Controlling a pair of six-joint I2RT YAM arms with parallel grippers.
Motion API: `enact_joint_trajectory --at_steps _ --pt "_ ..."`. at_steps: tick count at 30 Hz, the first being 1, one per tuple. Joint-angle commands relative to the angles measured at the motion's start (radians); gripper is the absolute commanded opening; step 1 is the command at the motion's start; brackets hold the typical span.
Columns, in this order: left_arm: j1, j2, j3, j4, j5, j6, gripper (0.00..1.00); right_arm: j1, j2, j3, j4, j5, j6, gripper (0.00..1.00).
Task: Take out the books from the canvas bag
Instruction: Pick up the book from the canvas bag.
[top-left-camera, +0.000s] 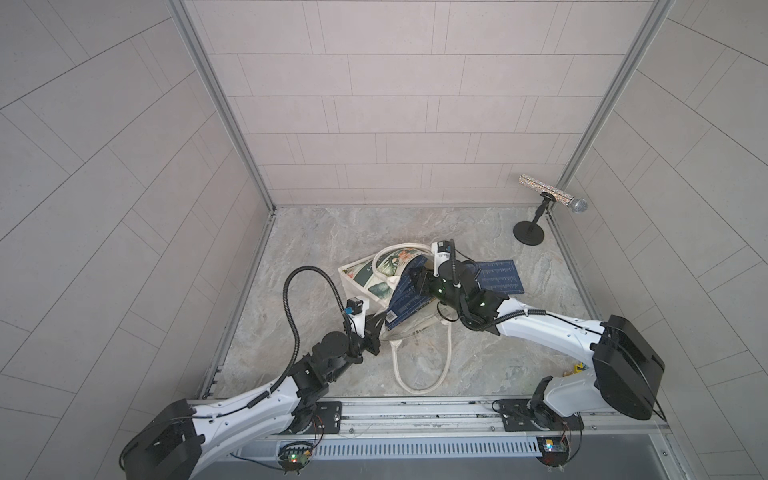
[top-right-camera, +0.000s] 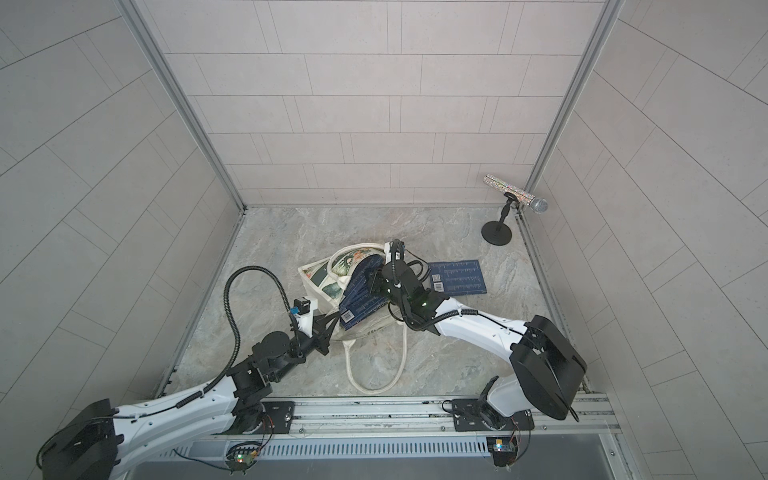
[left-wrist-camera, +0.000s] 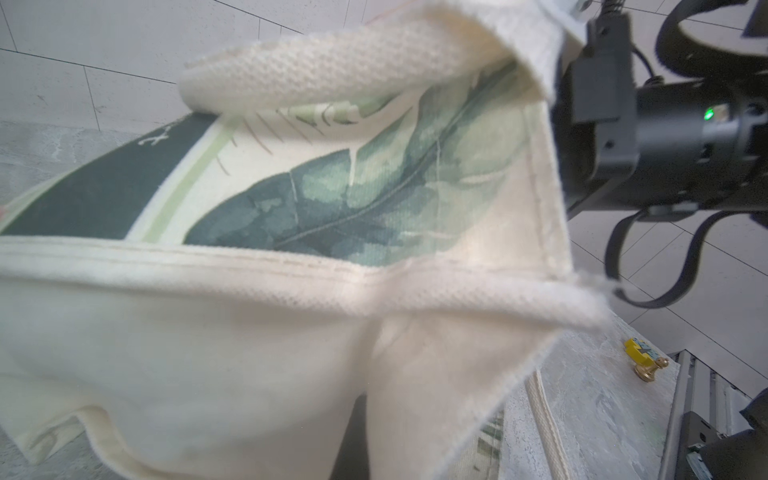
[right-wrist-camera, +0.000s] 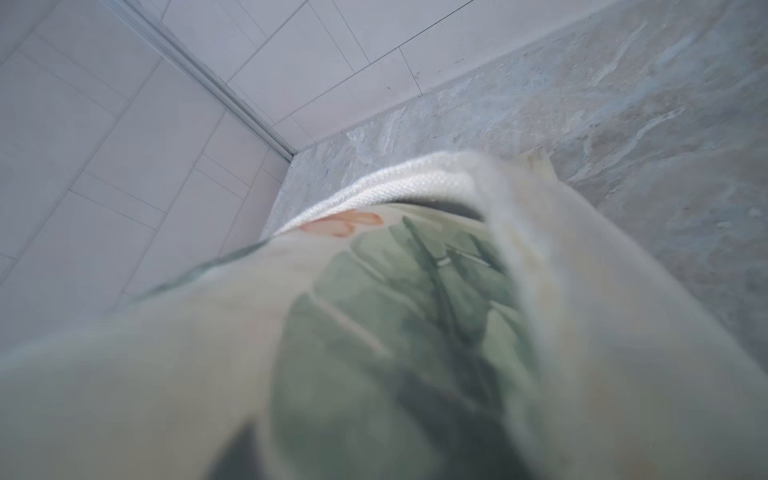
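The cream canvas bag (top-left-camera: 360, 275) with green leaf print lies on its side mid-table in both top views. Navy books (top-left-camera: 405, 309) fan out of its mouth toward me. Another navy book (top-left-camera: 500, 276) lies flat on the table to the right of the bag. My left gripper (top-left-camera: 379, 322) is shut on the bag's near cream edge; cloth (left-wrist-camera: 291, 353) hides its jaws in the left wrist view. My right gripper (top-left-camera: 415, 277) sits over the books at the bag's mouth. Blurred bag print (right-wrist-camera: 374, 324) fills the right wrist view and hides those jaws.
A glittery microphone (top-left-camera: 552, 195) on a black stand is at the back right corner. The bag's long handle (top-left-camera: 419, 374) loops toward the front rail. A small yellow and brass piece (left-wrist-camera: 644, 357) lies near the right arm's base.
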Motion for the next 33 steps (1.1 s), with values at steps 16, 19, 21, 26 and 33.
enact_joint_trajectory --at_steps 16,19,21,26,33 --pt "-0.005 0.001 0.008 0.064 0.031 0.025 0.00 0.097 0.123 -0.022 0.159 0.159 0.083 0.63" --pt "-0.004 0.006 0.009 0.064 0.036 0.025 0.00 0.097 0.162 0.035 0.075 0.183 0.128 0.64" --pt "-0.005 0.006 0.011 0.066 0.044 0.028 0.00 0.096 0.197 0.068 0.057 0.182 0.147 0.64" --pt "-0.005 0.006 0.011 0.069 0.051 0.030 0.00 0.093 0.270 0.104 0.070 0.178 0.211 0.61" --pt "-0.006 0.006 0.009 0.067 0.052 0.031 0.00 0.095 0.285 0.098 0.128 0.185 0.216 0.41"
